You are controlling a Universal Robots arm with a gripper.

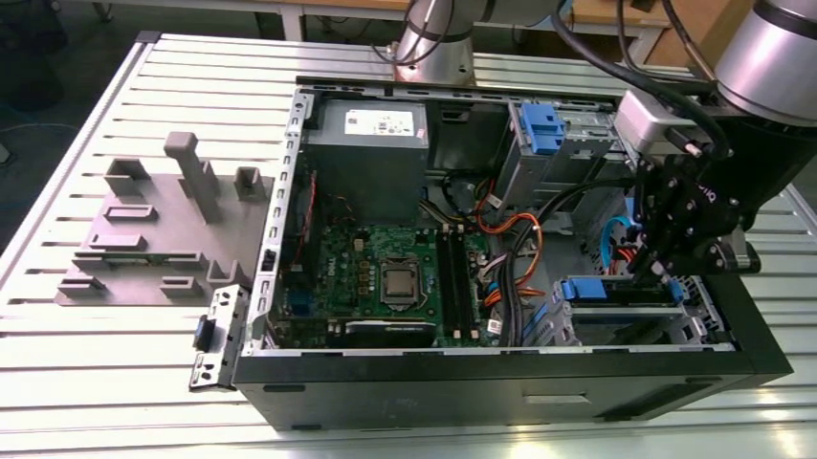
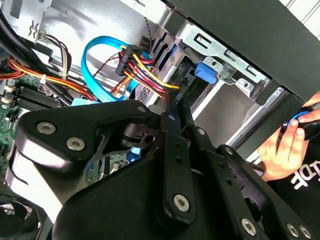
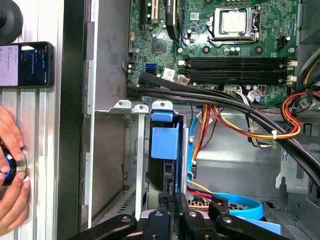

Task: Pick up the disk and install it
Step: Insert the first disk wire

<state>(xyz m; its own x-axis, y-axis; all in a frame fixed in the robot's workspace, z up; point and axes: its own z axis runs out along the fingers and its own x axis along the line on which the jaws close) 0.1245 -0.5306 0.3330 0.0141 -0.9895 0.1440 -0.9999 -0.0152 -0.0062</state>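
Disk is sitting in the drive cage at the near corner of the PC case, toward the exterior view's right, w/ its blue carrier end facing the motherboard side.

Case is lying open on the slatted table, and the arm is reaching down into it from the exterior view's right. Gripper is hanging right over the cage, at the end of the disk away from that blue tab.

In the first wrist view the disk is showing edge-on in its slot. Its long axis is running straight from the blue tab toward the gripper, so the jaws are lining up w/ the far end of the drive, more or less on its axis. They are drawn together, but I can't tell whether they are closed on it. I also can't tell if the drive is fully seated.

Light-blue data cable and red/yellow power leads are crowding in just beside the gripper.

A person's hand is resting outside the case wall, near a phone.

Writing: a white sticker is on the grey box, but the print is too small to make out; same for the phone screen.
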